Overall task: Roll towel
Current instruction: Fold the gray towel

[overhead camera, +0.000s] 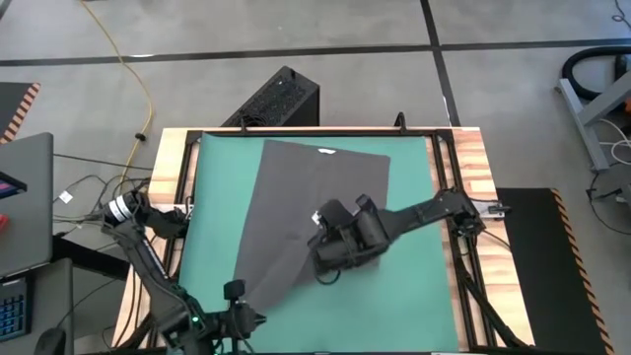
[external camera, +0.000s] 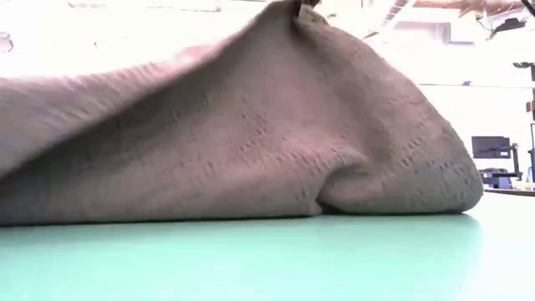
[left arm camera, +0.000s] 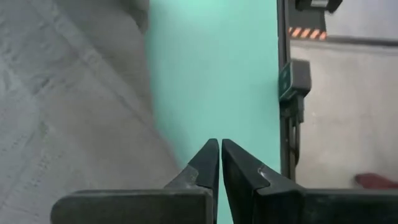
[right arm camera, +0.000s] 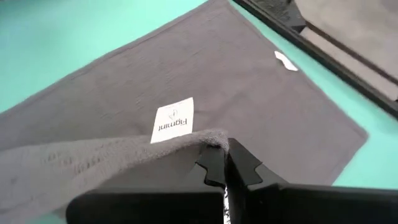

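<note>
Two arms on my feed. Around the work area: green mat inside a dark frame on the wood table, a black box on the floor just past the far edge, yellow cable on the floor to the left, a laptop at far left. Nothing but the towel between the grippers.

Towel lies spread on the mat, far edge w/ small white tag near the frame. Right gripper is over mid-mat, fingers pinched tight on a towel corner, lifted and folded back over the rest; a white label shows on the flat part beyond it. Low cam is filled by that raised fold.

Left gripper sits at the near-left, fingers closed together on nothing, just beside the towel's near edge, over bare mat.
</note>
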`<state>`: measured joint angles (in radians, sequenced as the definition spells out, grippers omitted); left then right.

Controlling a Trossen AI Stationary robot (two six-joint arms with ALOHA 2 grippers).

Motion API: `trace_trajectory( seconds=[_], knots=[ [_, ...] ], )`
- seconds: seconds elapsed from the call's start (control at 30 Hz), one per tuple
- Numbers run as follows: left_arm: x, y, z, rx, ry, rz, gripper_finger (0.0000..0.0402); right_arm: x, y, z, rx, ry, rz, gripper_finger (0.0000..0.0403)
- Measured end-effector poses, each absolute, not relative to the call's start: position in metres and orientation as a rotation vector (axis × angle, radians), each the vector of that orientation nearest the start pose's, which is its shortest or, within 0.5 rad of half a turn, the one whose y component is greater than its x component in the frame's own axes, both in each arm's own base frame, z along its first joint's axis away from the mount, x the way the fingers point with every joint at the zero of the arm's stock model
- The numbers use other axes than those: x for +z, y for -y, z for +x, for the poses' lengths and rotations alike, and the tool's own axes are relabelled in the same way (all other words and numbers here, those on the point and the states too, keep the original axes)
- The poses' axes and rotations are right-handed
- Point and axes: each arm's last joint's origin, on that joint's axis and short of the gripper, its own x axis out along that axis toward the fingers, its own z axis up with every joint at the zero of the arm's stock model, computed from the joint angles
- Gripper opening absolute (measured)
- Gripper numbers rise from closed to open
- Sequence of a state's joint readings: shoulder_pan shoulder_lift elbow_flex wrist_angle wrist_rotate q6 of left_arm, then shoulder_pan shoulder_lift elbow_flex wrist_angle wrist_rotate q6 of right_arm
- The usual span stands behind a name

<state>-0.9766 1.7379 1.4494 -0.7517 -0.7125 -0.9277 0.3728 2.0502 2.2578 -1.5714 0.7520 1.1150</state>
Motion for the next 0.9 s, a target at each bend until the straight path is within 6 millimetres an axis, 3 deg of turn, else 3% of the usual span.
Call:
trace_trajectory(
  seconds=[0.23,0.47,0.63,0.9],
  knots=[
    [0.273,0.296,0.207,0.146,-0.604,-0.038,0.0,0.36,-0.069,0.382,-0.937,-0.849,0.178,0.001],
    [0.251,0.283,0.214,0.17,-0.772,0.013,0.0001,0.359,-0.024,0.387,-0.978,-0.921,0.177,0.001],
    [0.238,0.273,0.215,0.223,-0.831,-0.004,0.0005,0.359,-0.012,0.388,-0.974,-0.953,0.149,0.001],
    [0.219,0.276,0.199,0.09,-0.896,0.247,0.0005,0.359,-0.008,0.388,-0.97,-0.966,0.134,0.001]
  ],
)
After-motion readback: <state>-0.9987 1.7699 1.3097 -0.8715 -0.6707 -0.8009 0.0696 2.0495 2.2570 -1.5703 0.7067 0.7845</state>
